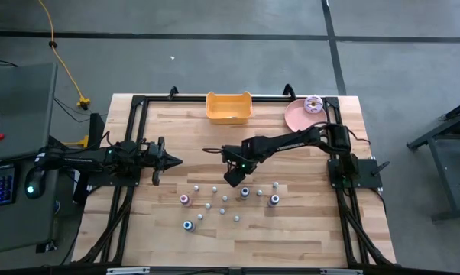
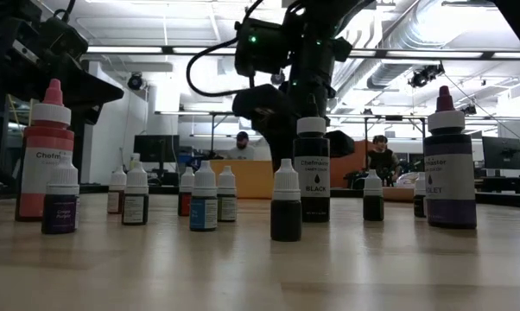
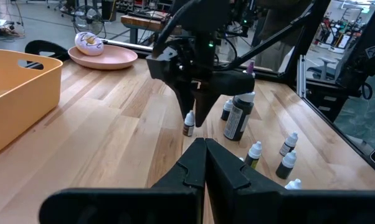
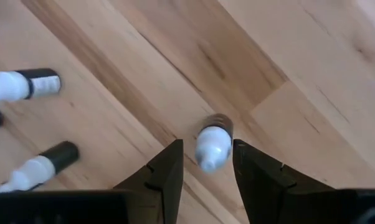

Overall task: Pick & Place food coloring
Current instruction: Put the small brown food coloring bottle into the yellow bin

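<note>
Standing upright with its white cap pointing up, a small bottle point(image 4: 212, 144) sits between the right claw's point(image 4: 207, 163) part-open fingers, ungripped.

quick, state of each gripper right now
left gripper: shut, empty, waiting at the table's left.
right gripper: fingers open around a small bottle, not yet clamped.
</note>
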Robot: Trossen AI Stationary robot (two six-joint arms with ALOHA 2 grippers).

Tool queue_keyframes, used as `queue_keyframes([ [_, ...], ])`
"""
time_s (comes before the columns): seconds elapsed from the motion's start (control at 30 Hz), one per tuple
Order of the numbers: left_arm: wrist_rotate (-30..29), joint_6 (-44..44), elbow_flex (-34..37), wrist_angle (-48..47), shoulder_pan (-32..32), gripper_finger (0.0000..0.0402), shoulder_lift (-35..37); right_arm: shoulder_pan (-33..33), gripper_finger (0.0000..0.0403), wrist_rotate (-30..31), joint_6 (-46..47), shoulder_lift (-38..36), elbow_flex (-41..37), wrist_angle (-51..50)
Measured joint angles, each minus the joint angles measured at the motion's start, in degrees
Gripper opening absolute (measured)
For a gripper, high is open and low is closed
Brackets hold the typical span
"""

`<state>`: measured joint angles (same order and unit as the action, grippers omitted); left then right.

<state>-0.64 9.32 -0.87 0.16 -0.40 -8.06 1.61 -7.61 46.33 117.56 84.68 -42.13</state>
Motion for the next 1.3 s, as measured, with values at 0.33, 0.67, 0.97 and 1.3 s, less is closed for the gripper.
queue_keyframes([
  [0.33, 0.00, 0.00, 0.01, 0.00, 0.00, 0.0001, -0.02, 0.02, 0.0129, 1.40, -0.26, 0.00, -0.12, 0.68],
  [0.67, 0.00, 0.00, 0.01, 0.00, 0.02, 0.0001, -0.01, 0.31, 0.0129, 1.21, -0.92, 0.00, -0.11, 0.86],
  [0.97, 0.00, -0.02, 0.00, 0.00, 0.01, 0.0001, -0.02, 0.31, 0.0106, 1.24, -0.96, -0.02, -0.11, 0.84],
  [1.3, 0.00, -0.01, -0.01, 0.00, 0.01, 0.0001, -0.02, 0.31, 0.0063, 1.20, -1.77, -0.20, -0.05, 0.84],
])
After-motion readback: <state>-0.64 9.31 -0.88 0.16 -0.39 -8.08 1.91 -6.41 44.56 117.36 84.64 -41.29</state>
